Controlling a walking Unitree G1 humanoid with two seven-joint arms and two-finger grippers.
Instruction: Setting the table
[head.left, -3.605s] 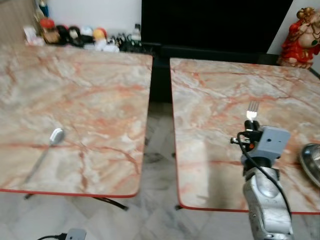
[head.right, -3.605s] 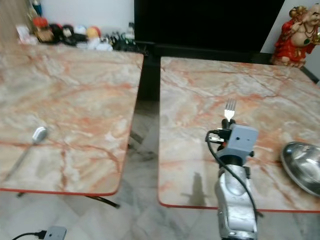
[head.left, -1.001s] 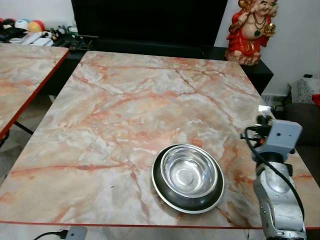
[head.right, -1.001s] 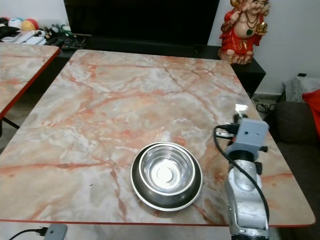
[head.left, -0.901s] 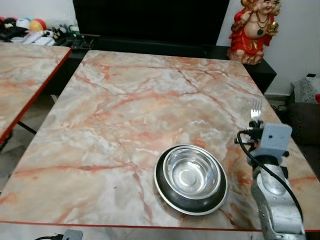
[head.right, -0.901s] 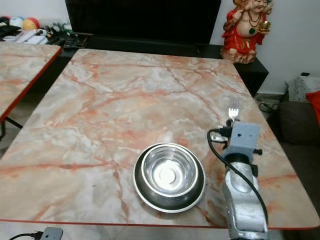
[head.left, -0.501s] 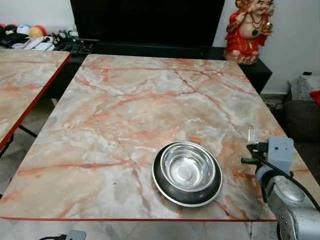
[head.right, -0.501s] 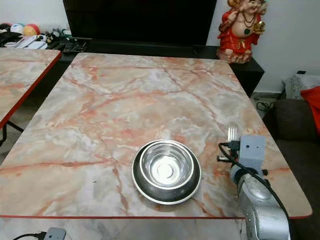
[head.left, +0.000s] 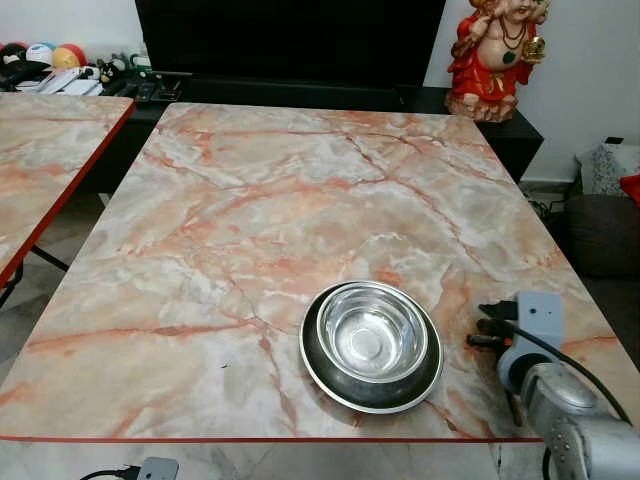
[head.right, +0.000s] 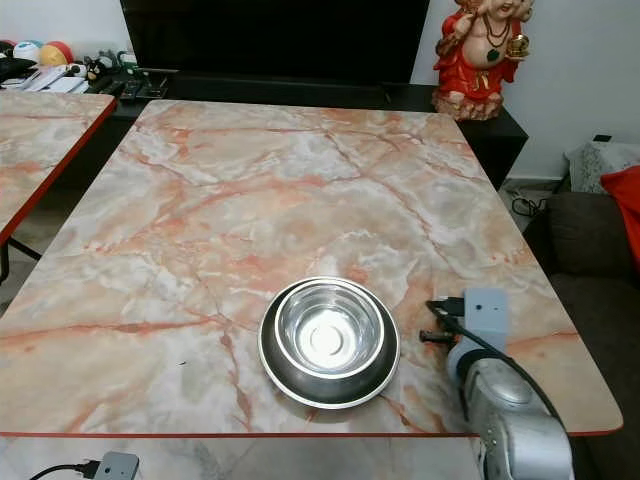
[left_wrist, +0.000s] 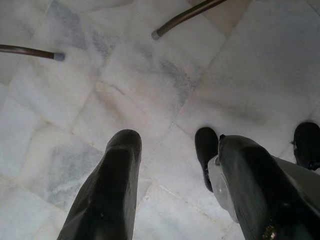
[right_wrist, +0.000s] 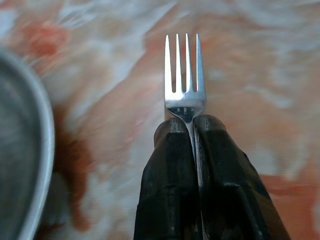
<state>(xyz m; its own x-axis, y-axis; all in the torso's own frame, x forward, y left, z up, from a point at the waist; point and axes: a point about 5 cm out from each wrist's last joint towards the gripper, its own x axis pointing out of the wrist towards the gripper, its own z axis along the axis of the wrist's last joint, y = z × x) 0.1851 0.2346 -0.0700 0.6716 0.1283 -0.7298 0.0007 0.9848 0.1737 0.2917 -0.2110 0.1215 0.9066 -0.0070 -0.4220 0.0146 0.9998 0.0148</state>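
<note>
Even bright indoor light; glare inside steel bowl (head.left: 371, 341); right wrist background blurred; head views sharp.

A home living room. A red laughing-Buddha figurine (head.left: 493, 55) stands beside a big black television screen (head.left: 290, 42). A dark grey sofa (head.right: 592, 250) is nearby.

Right gripper (right_wrist: 192, 131) jaws clamped, left gripper (left_wrist: 175, 150) jaws apart.

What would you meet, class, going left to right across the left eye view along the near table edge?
Neighbouring marble table → floor gap → main marble table → steel bowl → right gripper.
</note>
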